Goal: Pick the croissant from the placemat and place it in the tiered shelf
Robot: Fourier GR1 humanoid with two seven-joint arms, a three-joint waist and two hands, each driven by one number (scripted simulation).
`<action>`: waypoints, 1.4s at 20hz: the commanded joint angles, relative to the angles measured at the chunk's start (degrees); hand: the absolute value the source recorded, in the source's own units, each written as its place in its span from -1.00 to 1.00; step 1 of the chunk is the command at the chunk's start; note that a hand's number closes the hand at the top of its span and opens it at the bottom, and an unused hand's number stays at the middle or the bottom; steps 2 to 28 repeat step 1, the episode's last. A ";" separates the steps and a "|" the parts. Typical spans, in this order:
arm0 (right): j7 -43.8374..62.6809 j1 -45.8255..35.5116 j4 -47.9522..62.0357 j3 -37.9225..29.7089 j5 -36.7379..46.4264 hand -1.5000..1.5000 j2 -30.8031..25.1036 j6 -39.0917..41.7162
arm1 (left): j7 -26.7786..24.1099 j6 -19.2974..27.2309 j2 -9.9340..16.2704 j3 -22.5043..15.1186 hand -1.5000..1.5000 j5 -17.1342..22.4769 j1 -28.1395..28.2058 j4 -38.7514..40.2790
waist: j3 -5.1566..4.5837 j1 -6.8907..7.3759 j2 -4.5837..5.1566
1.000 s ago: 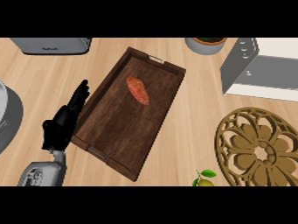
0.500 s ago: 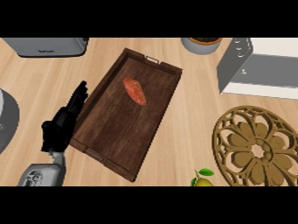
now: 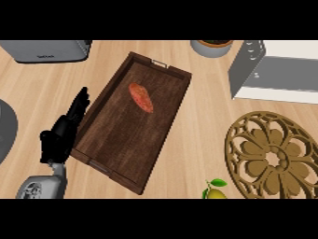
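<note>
Little has shifted since the earlier frames: the whole counter has drifted a touch left and down in the head view, while the left hand stays where it was against the tray's edge. That black hand rests with fingers straight and relaxed, holding nothing, lying along the left long side of the dark brown wooden tray with metal handles. The right hand does not show.

Just beyond the fingertips and to their right, on the tray's floor, lies the reddish-orange oblong croissant, well inside the far half and not touching any wall. No placemat shows beneath it, only this tray.

It is probably light, soft and flaky, so easily crushed; a grip across its narrow middle, fingers on one long side and thumb on the other, looks best.

Farther right, well apart from the hand, stands the grey-and-white tiered shelf, with an ornate gold round trivet nearer the view's lower edge.
</note>
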 commanded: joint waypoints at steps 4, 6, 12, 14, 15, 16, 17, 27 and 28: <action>-4.14 8.92 0.95 -12.19 -7.12 -1.00 -0.23 9.87 | -0.04 0.33 0.07 0.47 0.00 0.11 -0.05 -0.32 | 0.03 -0.32 -0.04; -4.14 8.92 0.95 -12.19 -7.12 -1.00 -0.23 9.87 | -0.04 0.33 0.07 0.47 0.00 0.11 -0.05 -0.32 | 0.03 -0.32 -0.04; -4.14 8.92 0.95 -12.19 -7.12 -1.00 -0.23 9.87 | -0.04 0.33 0.07 0.47 0.00 0.11 -0.05 -0.32 | 0.03 -0.32 -0.04; -4.14 8.92 0.95 -12.19 -7.12 -1.00 -0.23 9.87 | -0.04 0.33 0.07 0.47 0.00 0.11 -0.05 -0.32 | 0.03 -0.32 -0.04; -4.14 8.92 0.95 -12.19 -7.12 -1.00 -0.23 9.87 | -0.04 0.33 0.07 0.47 0.00 0.11 -0.05 -0.32 | 0.03 -0.32 -0.04; -4.14 8.92 0.95 -12.19 -7.12 -1.00 -0.23 9.87 | -0.04 0.33 0.07 0.47 0.00 0.11 -0.05 -0.32 | 0.03 -0.32 -0.04; -4.14 8.92 0.95 -12.19 -7.12 -1.00 -0.23 9.87 | -0.04 0.33 0.07 0.47 0.00 0.11 -0.05 -0.32 | 0.03 -0.32 -0.04; -4.14 8.92 0.95 -12.19 -7.12 -1.00 -0.23 9.87 | -0.04 0.33 0.07 0.47 0.00 0.11 -0.05 -0.32 | 0.03 -0.32 -0.04; -4.14 8.92 0.95 -12.19 -7.12 -1.00 -0.23 9.87 | -0.04 0.33 0.07 0.47 0.00 0.11 -0.05 -0.32 | 0.03 -0.32 -0.04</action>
